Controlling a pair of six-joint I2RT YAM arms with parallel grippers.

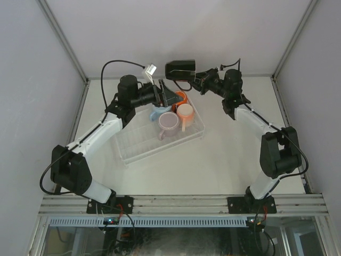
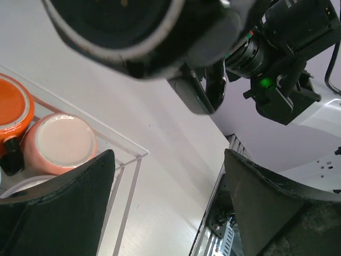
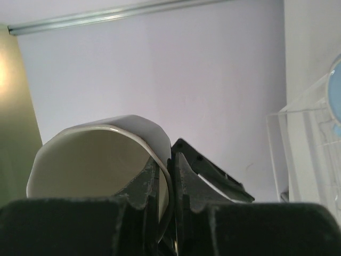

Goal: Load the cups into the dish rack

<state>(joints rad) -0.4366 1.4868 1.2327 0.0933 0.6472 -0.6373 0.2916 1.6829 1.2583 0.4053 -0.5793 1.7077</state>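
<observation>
Four cups sit in the dish rack (image 1: 139,146). They are the light blue cup (image 1: 156,113), the lilac-pink cup (image 1: 169,122), the orange cup (image 1: 181,97) and the peach-pink cup (image 1: 186,111), all packed at the far end. The near end of the rack shows bare slots. On the left, the left fingers (image 2: 69,213) are spread wide and hold nothing. They hang over the far corner of the rack, just beside the orange and peach-pink cups. A little to the right and higher up, the black cup (image 1: 181,68) is in the air, past the rack's far edge. The right fingers (image 3: 187,178) are pinched tight on its wall, one inside the cream mouth and one outside. The cup looks tipped on its side, long way left to right, with its mouth toward the right arm. So the rack lies below the cup and nearer to the arm bases. I think the cup must come down and toward the bare slots, since the far end is full and the left arm is close by. The white desk (image 1: 240,154) is flat.
</observation>
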